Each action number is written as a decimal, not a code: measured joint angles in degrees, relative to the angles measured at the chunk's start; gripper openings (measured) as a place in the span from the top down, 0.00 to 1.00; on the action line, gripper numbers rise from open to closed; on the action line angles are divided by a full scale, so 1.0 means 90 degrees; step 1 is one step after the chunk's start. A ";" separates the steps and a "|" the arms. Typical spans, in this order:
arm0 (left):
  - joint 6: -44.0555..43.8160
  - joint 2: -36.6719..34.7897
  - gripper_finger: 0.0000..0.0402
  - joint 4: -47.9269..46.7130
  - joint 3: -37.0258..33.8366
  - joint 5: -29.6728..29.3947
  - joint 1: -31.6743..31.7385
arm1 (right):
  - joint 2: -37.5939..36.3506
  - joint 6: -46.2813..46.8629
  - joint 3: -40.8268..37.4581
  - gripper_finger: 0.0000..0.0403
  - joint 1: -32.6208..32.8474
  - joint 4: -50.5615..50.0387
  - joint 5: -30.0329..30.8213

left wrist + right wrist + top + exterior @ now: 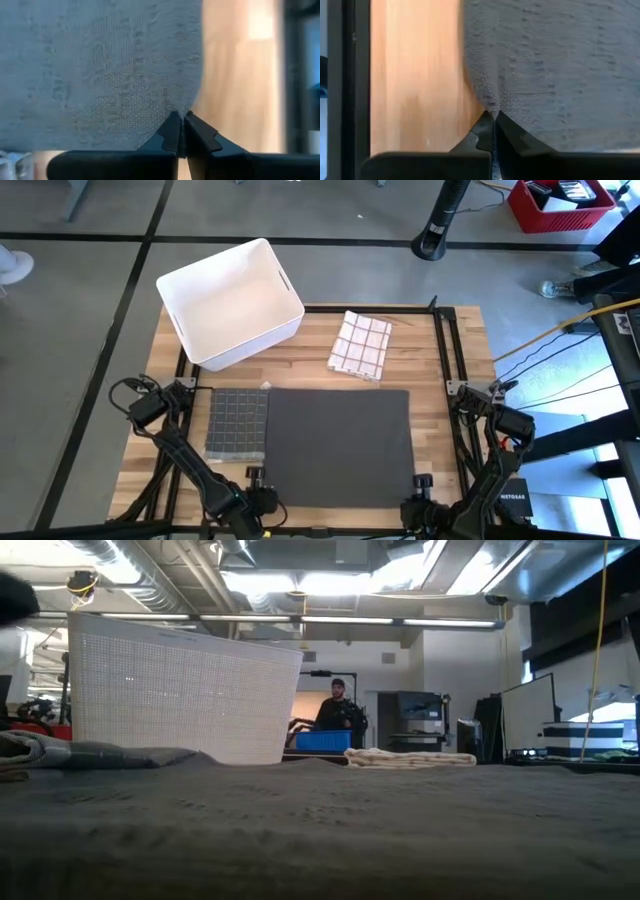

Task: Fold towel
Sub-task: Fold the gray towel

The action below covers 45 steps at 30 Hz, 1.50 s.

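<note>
Both grippers are pinched tight on the dark grey towel (340, 432) spread flat on the wooden table (460, 360), the left gripper (181, 131) at its near left corner, the right gripper (493, 125) at its near right corner.

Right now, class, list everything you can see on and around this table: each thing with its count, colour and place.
towel: 1, dark grey, spread flat mid-table, near edge
checked cloth: 1, grey, folded, beside the towel's left edge
plaid cloth: 1, white with dark lines, folded, behind the towel
bin: 1, white, far left of table
table: 1, light wood
person: 1, dark clothes, in the room behind
left gripper: shut on the towel's near left corner
right gripper: shut on its near right corner
</note>
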 joint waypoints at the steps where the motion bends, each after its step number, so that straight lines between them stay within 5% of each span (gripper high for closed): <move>1: -0.0002 0.0000 0.99 0.0000 0.0085 -0.0003 -0.0036 | 0.0000 0.0043 0.0079 0.98 0.0025 -0.0101 -0.0024; 10: -0.0271 -0.0092 0.99 -0.0224 0.0767 -0.0170 -0.0158 | 0.0000 0.0350 0.1253 0.99 0.0268 -0.1196 0.0276; 18: -0.0472 -0.0885 0.99 -0.1580 0.0965 -0.1961 0.0129 | -0.0024 0.2080 0.1949 0.99 0.0207 -0.3819 0.2119; 30: -0.0707 -0.1134 0.98 -0.3755 0.0475 -0.2543 0.1316 | -0.0304 0.2545 0.0360 0.99 -0.0958 -0.3936 0.1668; 45: -0.0241 -0.1124 0.98 -0.2660 -0.1076 -0.2740 0.2535 | -0.1156 0.1597 -0.1520 0.99 -0.2097 -0.3275 0.1310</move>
